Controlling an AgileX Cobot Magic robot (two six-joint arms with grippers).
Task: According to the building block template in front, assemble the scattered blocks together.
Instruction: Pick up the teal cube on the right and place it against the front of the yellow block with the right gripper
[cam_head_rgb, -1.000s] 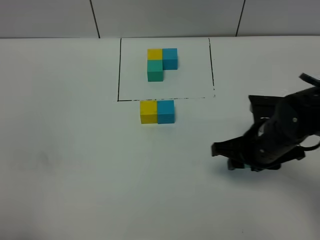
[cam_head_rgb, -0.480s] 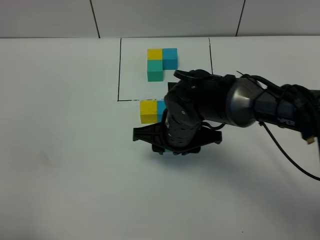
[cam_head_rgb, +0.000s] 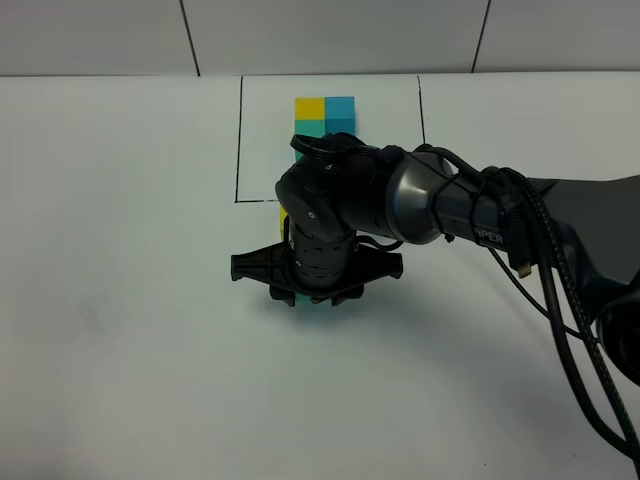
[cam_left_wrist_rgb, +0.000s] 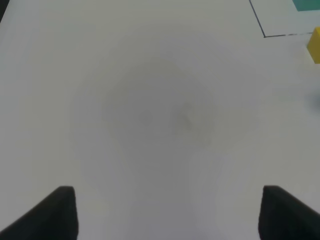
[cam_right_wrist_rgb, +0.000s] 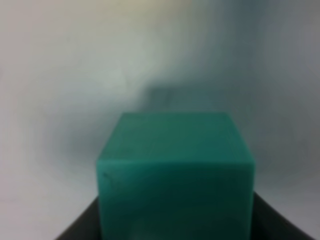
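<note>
1. The left gripper (cam_left_wrist_rgb: 172, 215) is over bare table (cam_left_wrist_rgb: 150, 100). Its jaws are wide apart and hold nothing, so it has no part in this step.
2. The loose yellow cube (cam_left_wrist_rgb: 315, 46) sits on the table just outside the near frame line (cam_left_wrist_rgb: 280, 35). In the high view only a sliver of it shows behind the right arm.
3. The right gripper (cam_head_rgb: 315, 296) is on the near side of the yellow cube, clamped on the teal cube (cam_right_wrist_rgb: 175, 175) with its jaws narrowed to the cube's width. We cannot tell whether the cube is touching the table or lifted off it.
4. We do not see the loose blue cube. The right arm covers the spot beside the yellow cube, so its placement is unconfirmed.
5. The template (cam_head_rgb: 325, 112) sits inside the frame, beyond the arm: yellow with blue on its right, and teal on yellow's near side.
6. Our read on status: teal is the piece in hand and not yet released. What is left is to seat it flush against the yellow cube's near face, open the jaws and back out. Then we check the L against the template.
</note>
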